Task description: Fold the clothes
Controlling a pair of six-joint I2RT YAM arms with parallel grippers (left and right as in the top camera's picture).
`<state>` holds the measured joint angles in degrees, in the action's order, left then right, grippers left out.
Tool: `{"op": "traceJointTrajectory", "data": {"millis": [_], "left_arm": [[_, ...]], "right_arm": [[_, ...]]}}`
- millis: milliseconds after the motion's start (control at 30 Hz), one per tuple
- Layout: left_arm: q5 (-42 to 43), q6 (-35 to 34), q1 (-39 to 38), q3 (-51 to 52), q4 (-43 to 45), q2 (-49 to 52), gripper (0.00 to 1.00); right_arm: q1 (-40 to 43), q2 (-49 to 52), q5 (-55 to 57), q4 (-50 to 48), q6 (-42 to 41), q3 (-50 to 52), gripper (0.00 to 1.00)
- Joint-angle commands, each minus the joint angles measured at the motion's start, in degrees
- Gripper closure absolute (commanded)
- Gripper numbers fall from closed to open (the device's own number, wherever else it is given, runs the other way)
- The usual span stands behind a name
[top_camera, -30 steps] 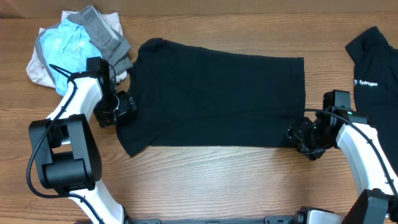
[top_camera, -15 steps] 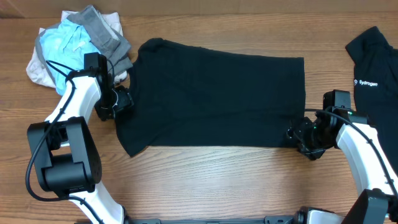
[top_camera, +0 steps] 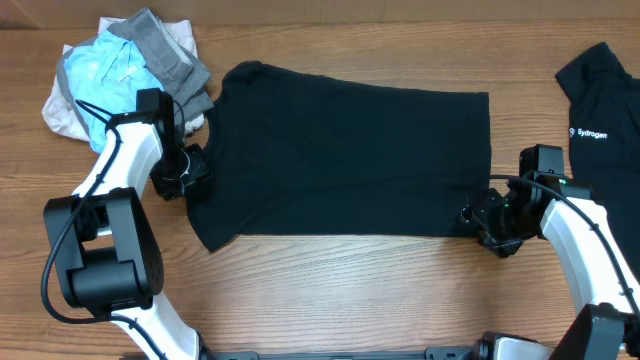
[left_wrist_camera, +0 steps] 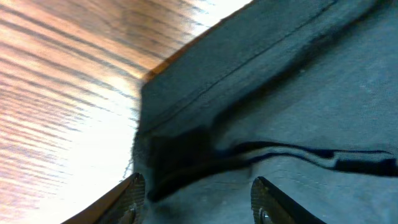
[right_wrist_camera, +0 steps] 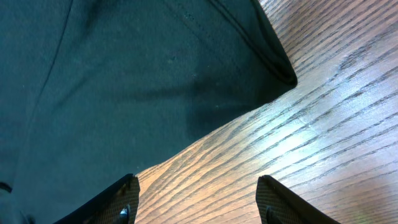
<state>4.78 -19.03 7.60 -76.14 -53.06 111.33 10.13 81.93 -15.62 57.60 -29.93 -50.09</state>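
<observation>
The plain black garment [top_camera: 345, 160] lies spread flat across the middle of the wooden table. My left gripper [top_camera: 193, 168] is at its left edge, open, with its fingers [left_wrist_camera: 198, 202] over the hemmed sleeve fabric [left_wrist_camera: 280, 93]. My right gripper [top_camera: 473, 218] is at the garment's lower right corner, open; its fingers [right_wrist_camera: 198, 202] are over bare wood just off the black cloth [right_wrist_camera: 124, 81].
A light-blue, grey and beige bundle [top_camera: 125, 70] lies at the back left, close behind my left arm. A black garment with white "Sydrogen" lettering [top_camera: 605, 100] lies at the right edge, behind my right arm.
My left gripper has closed slightly at the garment's left edge. My right arm and the garment have not moved.
</observation>
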Motion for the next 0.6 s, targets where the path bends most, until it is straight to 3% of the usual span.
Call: {"op": "traceJointTrajectory", "data": {"millis": [0, 100, 233, 300, 467, 567], "left_arm": [[-2.5, 0.6, -0.1, -1.1, -0.1, -1.0, 0.42], [-2.4, 0.6, -0.1, -1.1, 0.2, -1.0, 0.43], [-2.4, 0.6, -0.1, -1.1, 0.2, -1.0, 0.53], [-2.4, 0.3, -0.1, -0.9, 0.2, -1.0, 0.67], [-2.4, -0.3, -0.1, -0.8, 0.2, -0.4, 0.69], [-2.3, -0.3, -0.1, -0.7, 0.2, 0.7, 0.8]], "right_arm": [[0.0, -0.3, 0.5, -0.2, 0.4, 0.3, 0.36], [0.0, -0.3, 0.5, -0.1, 0.4, 0.3, 0.35], [0.0, -0.3, 0.5, 0.0, 0.4, 0.3, 0.35], [0.0, -0.3, 0.5, 0.0, 0.4, 0.3, 0.35], [0.0, -0.3, 0.5, 0.2, 0.4, 0.3, 0.36], [0.0, -0.3, 0.5, 0.2, 0.4, 0.3, 0.35]]}}
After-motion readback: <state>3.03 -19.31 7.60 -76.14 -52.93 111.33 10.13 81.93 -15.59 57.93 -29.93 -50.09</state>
